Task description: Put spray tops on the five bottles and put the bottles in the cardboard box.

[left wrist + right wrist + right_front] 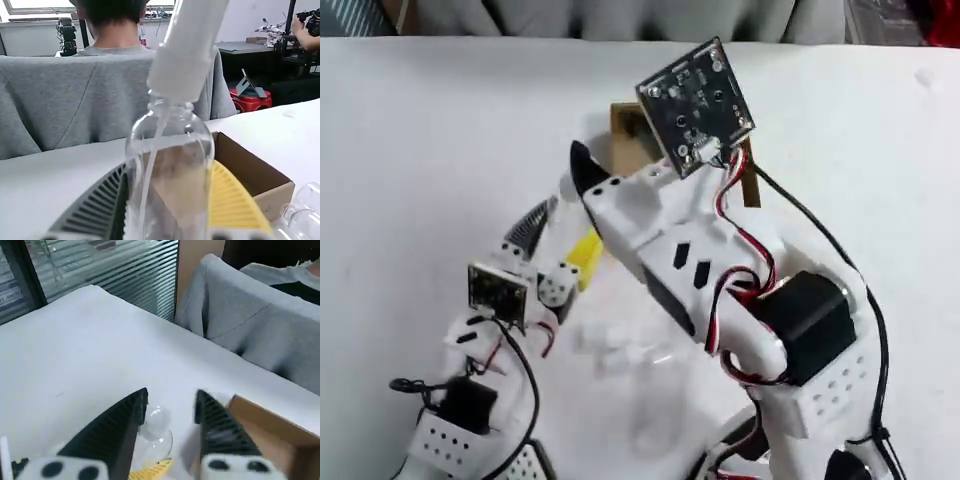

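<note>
White table (50, 195) stretches across the room, with grey cloth (75, 105) draped along its far edge. Two robot arms stand side by side at the near edge.

The left gripper (169, 165) is clenched around a clear bottle (170, 135) and holds it upright above the table. One grey finger (100, 210) and one yellow finger (232, 205) press against opposite sides of the bottle's body.

A white spray top (187, 50) sits at the bottle's neck, leaning to one side rather than standing straight. Its thin tube hangs down inside the bottle.

The right gripper (172, 391) hangs directly over this bottle, close to the spray top. It is open and is not gripping the top.

An open cardboard box (250, 170) rests on the table just behind the held bottle, on its far side. From the high view the right arm covers most of the box.

Another clear bottle (305, 210) lies on its side just beside the box's near corner. From overhead, faint clear bottles (625, 350) lie on the table between the two arms, too hard to count.
</note>
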Controlling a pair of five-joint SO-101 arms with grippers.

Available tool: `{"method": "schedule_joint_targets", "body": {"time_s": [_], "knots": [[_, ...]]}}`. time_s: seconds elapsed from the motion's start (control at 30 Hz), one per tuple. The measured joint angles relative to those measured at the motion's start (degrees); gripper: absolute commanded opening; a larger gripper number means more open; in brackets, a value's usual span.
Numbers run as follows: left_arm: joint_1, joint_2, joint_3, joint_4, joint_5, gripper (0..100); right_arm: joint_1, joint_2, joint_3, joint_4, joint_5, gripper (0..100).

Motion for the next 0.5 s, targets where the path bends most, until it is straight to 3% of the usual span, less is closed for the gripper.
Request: {"method": "schedule_joint_targets", "body": {"time_s": [0.23, 0.5], "knots": [[0.0, 0.0, 0.0, 0.0, 0.0, 2, 1.1, -0.9, 1.5, 10.3, 0.1, 1.5], [0.1, 0.0, 0.0, 0.0, 0.0, 2, 1.4, 0.4, 10.9, 3.2, 0.1, 1.5]]}}
